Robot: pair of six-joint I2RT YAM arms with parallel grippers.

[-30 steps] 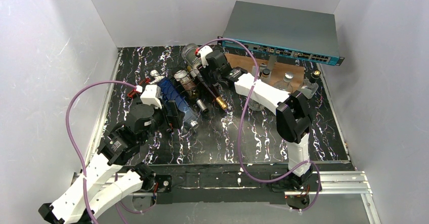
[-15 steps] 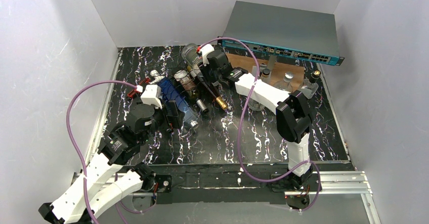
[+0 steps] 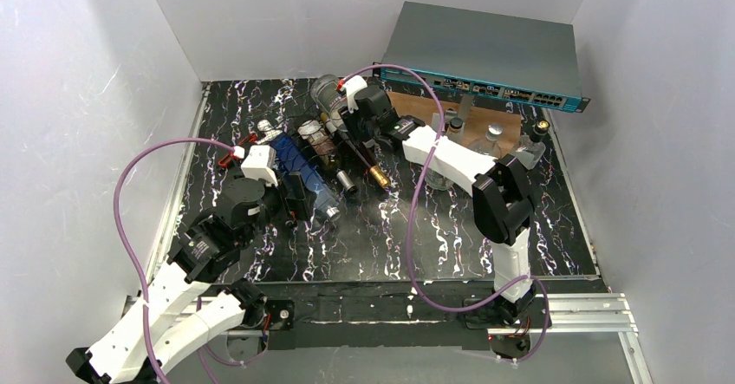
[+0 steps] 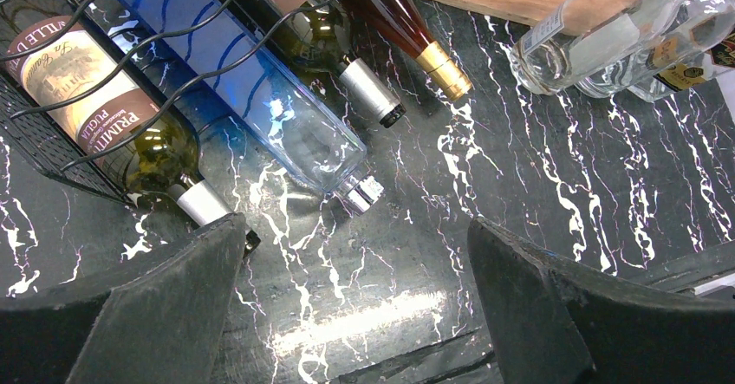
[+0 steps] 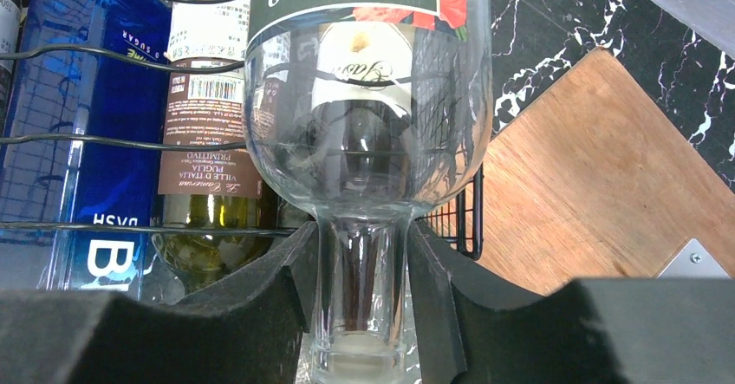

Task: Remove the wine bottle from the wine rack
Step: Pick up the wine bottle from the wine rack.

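The black wire wine rack (image 3: 305, 169) lies mid-table with several bottles lying in it. My right gripper (image 3: 345, 111) is at its far right end, shut on the neck of a clear wine bottle (image 3: 327, 91). In the right wrist view the gripper (image 5: 360, 310) clamps the clear neck, and the green-labelled body (image 5: 368, 124) stands over the rack wires (image 5: 468, 219). My left gripper (image 3: 297, 200) is open and empty at the rack's near side. In the left wrist view it (image 4: 355, 228) hovers over bare table beside a blue bottle (image 4: 260, 98).
A brown wooden board (image 3: 418, 107) lies right of the rack, with small clear bottles (image 3: 491, 136) in front of it. A grey network switch (image 3: 485, 50) leans at the back right. White walls enclose the table. A gold-capped dark bottle (image 4: 407, 29) lies in the rack.
My right gripper with the clear bottle has shifted very slightly toward the back. The left arm has not moved.
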